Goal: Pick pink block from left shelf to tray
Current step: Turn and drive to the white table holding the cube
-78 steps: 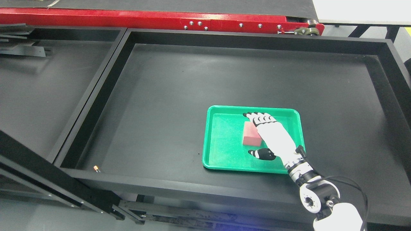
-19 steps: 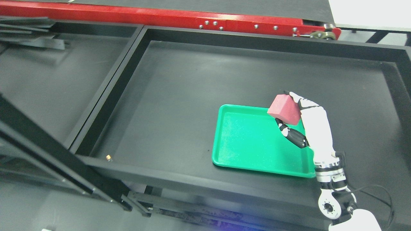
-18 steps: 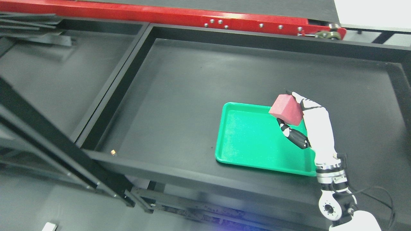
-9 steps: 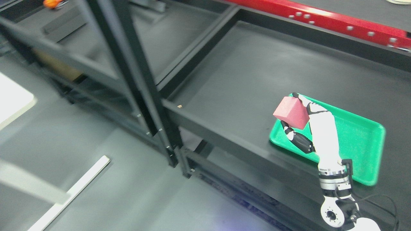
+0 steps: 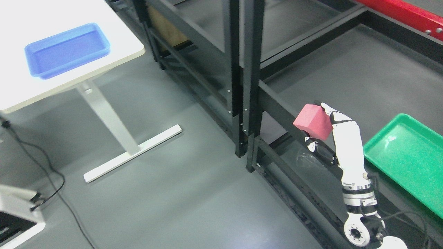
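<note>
My right hand (image 5: 320, 126) holds the pink block (image 5: 312, 121) up in the air, with the fingers behind it and the black thumb under it. Hand and block hang over the front rail of the black shelf (image 5: 277, 103). The green tray (image 5: 408, 155) lies on that shelf at the right edge of the picture, with nothing in it. A blue tray (image 5: 65, 48) sits on the white table (image 5: 114, 31) at the upper left. The left arm does not show.
Black shelf uprights (image 5: 247, 79) stand between the table and the shelf surface. The table's white leg and foot (image 5: 117, 138) rest on the grey floor. A black cable (image 5: 41, 166) runs over the floor toward a white box (image 5: 17, 218) at the lower left.
The hand closed on the pink block in the green tray and lifted it out. The camera has since swung left, bringing the floor, white table and blue tray into view.
</note>
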You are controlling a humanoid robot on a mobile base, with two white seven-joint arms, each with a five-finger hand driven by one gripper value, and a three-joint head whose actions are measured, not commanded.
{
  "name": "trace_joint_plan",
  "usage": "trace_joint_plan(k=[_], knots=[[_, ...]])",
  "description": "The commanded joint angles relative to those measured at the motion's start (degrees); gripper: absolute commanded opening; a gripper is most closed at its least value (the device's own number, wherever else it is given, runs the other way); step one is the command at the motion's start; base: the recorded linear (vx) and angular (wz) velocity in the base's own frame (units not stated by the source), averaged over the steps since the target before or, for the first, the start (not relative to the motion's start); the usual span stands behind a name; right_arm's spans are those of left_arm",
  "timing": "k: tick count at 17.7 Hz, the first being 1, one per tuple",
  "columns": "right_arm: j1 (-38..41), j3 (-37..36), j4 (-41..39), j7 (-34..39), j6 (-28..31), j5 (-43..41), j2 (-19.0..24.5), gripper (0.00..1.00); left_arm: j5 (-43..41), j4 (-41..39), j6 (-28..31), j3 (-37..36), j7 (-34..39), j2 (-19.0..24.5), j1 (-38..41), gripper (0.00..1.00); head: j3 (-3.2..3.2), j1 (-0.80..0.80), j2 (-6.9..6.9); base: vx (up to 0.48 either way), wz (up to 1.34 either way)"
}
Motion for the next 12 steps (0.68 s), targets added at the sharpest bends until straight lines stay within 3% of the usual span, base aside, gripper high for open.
trace_joint_plan(k=[1, 12], knots=[[-0.02, 0.13, -0.47, -0.01, 0.15, -0.12, 0.85, 0.03, 0.0, -1.0, -0.02, 0.0, 0.05, 1.0, -1.68, 1.0, 0.0, 0.0, 0.0, -0.208, 0.87], [-0.1, 0.3, -0.47, -0.09, 0.06, -0.2, 1.03, 0.04, 0.0, -1.0, -0.02, 0.0, 0.05, 1.0, -1.68, 1.0, 0.0, 0.0, 0.02, -0.081, 0.7]])
